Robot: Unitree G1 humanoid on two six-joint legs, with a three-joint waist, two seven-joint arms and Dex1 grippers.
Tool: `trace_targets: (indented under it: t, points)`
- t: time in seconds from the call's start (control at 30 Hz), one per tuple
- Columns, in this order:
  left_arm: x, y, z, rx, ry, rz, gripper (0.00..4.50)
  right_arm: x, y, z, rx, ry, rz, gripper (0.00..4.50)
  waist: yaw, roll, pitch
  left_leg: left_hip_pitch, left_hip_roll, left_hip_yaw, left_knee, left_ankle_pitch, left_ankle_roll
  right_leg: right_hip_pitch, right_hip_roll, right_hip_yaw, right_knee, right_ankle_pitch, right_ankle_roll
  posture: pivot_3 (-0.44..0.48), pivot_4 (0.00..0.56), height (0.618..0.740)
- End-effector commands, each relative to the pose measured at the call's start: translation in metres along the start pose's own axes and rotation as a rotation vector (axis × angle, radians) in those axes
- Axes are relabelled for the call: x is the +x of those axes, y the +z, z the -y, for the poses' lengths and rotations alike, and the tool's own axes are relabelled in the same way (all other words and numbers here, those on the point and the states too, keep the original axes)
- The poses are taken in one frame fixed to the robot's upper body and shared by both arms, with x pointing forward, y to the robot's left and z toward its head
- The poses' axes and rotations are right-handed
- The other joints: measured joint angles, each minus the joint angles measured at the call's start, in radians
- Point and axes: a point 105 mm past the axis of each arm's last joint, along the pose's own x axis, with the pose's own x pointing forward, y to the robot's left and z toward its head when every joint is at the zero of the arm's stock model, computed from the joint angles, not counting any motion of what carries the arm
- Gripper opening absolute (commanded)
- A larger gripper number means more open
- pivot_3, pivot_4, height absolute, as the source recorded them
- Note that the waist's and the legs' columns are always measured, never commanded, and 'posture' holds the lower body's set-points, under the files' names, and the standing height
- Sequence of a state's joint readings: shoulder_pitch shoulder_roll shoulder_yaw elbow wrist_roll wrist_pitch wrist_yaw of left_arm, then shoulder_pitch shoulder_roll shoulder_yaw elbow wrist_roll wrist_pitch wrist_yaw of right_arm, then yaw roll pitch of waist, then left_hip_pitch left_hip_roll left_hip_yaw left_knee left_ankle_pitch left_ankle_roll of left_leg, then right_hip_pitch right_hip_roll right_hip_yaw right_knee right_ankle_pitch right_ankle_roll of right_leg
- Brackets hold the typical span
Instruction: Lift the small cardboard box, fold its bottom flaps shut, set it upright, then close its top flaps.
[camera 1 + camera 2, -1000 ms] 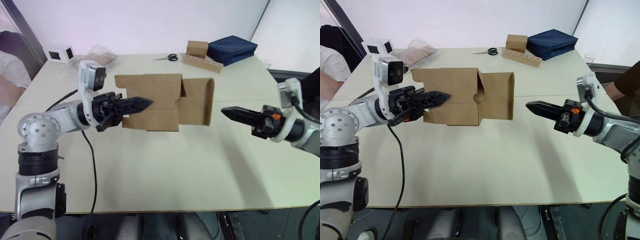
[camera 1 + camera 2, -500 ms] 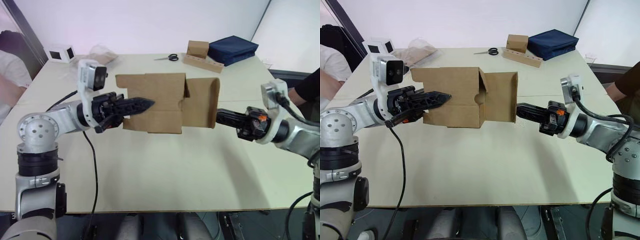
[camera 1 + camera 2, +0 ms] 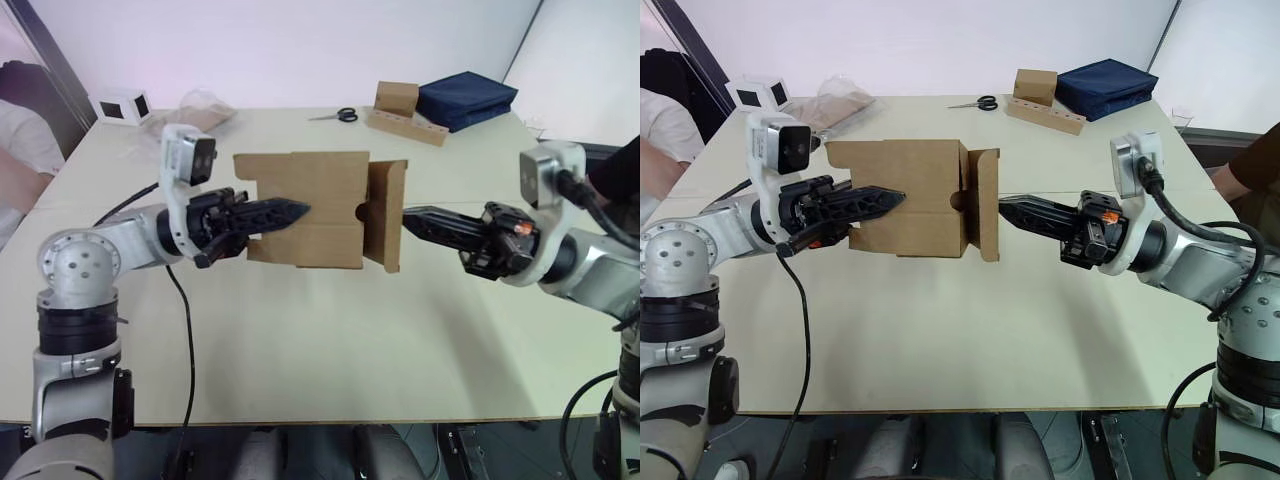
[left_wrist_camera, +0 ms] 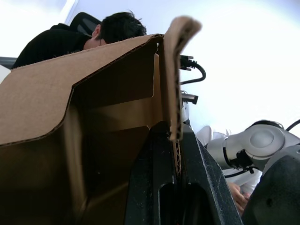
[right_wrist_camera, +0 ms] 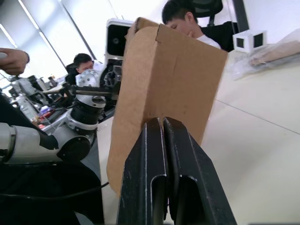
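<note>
The small cardboard box (image 3: 300, 205) hangs on its side above the table (image 3: 320, 340). My left gripper (image 3: 297, 210) is shut on its near side wall; in the left wrist view the corrugated wall (image 4: 176, 93) sits clamped between the black fingers (image 4: 199, 178). My right gripper (image 3: 408, 216) is shut, empty, and its tip presses against the end flap (image 3: 385, 225) on the box's right end. That flap stands nearly square to the box's side, as the right wrist view shows with the flap (image 5: 168, 79) just past the fingertips (image 5: 154, 136).
Along the back of the table lie a white cube (image 3: 122, 105), a plastic bag (image 3: 200, 105), scissors (image 3: 336, 116), a tan carton (image 3: 396, 96) on a holed wooden bar (image 3: 405, 127), and a navy bag (image 3: 466, 96). A person (image 3: 20, 150) sits at the left.
My right gripper has moved left and swung the end flap from lying open toward the box's end. The left gripper has kept the box in place.
</note>
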State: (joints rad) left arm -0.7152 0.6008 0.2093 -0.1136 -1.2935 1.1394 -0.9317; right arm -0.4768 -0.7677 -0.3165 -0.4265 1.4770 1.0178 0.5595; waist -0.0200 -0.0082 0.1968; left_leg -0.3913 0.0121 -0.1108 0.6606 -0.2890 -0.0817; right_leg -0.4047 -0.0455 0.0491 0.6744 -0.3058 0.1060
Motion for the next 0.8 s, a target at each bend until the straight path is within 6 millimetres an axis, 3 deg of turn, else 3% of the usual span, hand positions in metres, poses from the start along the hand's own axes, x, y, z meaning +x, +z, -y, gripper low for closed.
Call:
trace_targets:
  t: [0.03,0.23,0.6,0.73,0.8]
  points:
    - [0.004,0.008,0.005,0.043,-0.022,0.021,0.0,0.011,0.002,-0.015,-0.028,0.064,0.022,0.07,0.0,0.0,0.0,0.0,0.0,0.0,0.0,0.0,0.0,0.0,0.0,0.0,0.0,0.0,0.0,0.0,0.15,0.74]
    - [0.006,0.008,0.006,0.042,-0.027,0.024,0.0,0.016,-0.001,-0.015,-0.025,0.063,0.028,0.07,0.0,0.0,0.0,0.0,0.0,0.0,0.0,0.0,0.0,0.0,0.0,0.0,0.0,0.0,0.0,0.0,0.15,0.74]
    - [0.004,0.011,0.003,0.05,-0.003,0.035,0.0,0.007,-0.004,-0.014,-0.002,0.034,0.018,0.07,0.0,0.0,0.0,0.0,0.0,0.0,0.0,0.0,0.0,0.0,0.0,0.0,0.0,0.0,0.0,0.0,0.15,0.74]
    - [0.005,0.01,0.003,0.049,-0.009,0.037,0.0,0.004,-0.005,-0.009,0.004,0.009,0.016,1.17,0.0,0.0,0.0,0.0,0.0,0.0,0.0,0.0,0.0,0.0,0.0,0.0,0.0,0.0,0.0,0.0,0.15,0.74]
    - [0.006,0.01,0.003,0.049,-0.01,0.039,0.0,0.003,-0.006,-0.006,0.012,0.0,0.016,1.93,0.0,0.0,0.0,0.0,0.0,0.0,0.0,0.0,0.0,0.0,0.0,0.0,0.0,0.0,0.0,0.0,0.15,0.74]
